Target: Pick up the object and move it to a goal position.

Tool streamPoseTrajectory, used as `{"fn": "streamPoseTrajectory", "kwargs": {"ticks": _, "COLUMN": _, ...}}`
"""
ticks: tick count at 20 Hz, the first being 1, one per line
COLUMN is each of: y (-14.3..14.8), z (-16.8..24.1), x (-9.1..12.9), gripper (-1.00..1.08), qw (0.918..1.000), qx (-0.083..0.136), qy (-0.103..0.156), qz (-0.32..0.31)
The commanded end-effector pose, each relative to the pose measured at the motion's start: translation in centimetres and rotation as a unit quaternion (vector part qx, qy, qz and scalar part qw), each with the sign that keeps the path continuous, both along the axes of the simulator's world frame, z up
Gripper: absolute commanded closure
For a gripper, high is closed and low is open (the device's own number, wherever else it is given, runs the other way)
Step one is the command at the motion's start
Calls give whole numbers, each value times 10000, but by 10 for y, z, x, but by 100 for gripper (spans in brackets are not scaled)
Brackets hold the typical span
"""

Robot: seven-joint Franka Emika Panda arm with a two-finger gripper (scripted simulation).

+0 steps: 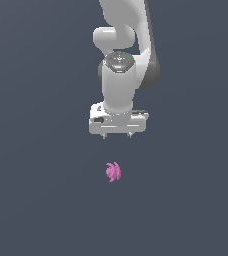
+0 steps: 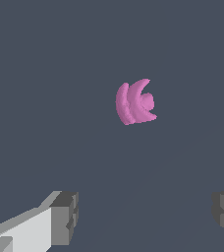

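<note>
Pink object [image 1: 113,171] [image 2: 135,102] lies apart from the downward-pointing claw [image 1: 117,136] [image 2: 146,216], fingers [image 2: 65,216] spread, nothing held.

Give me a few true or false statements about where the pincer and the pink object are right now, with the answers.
1. The pincer holds the pink object. False: the object lies apart from it, ungripped.
2. The pincer is open. True: the wrist view shows its fingers wide apart with nothing between them.
3. The object is blue and smooth. False: it is pink and lobed.
4. In the exterior view, the object sits below the pincer in the picture. True.
5. Two pink objects are in view. False: only one.
</note>
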State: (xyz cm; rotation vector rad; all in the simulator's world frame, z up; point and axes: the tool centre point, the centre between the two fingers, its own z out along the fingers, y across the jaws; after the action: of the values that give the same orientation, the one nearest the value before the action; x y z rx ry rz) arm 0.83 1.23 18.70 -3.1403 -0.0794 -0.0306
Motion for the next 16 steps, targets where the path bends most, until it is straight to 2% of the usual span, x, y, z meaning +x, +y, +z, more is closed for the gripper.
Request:
{"fn": "streamPoseTrajectory", "kwargs": {"ticks": 1, "y": 0, "z": 0, "x": 0, "gripper": -92, "qw": 10000, "qx": 0, "qy": 0, "qz": 0}}
{"fn": "streamPoseTrajectory", "kwargs": {"ticks": 9, "y": 6, "z": 4, "x": -2, "gripper": -92, "qw": 9995, "qx": -116, "qy": 31, "qz": 288}}
{"fn": "streamPoseTrajectory", "kwargs": {"ticks": 16, "y": 5, "z": 1, "x": 2, "gripper": -92, "qw": 9994, "qx": -115, "qy": 33, "qz": 312}}
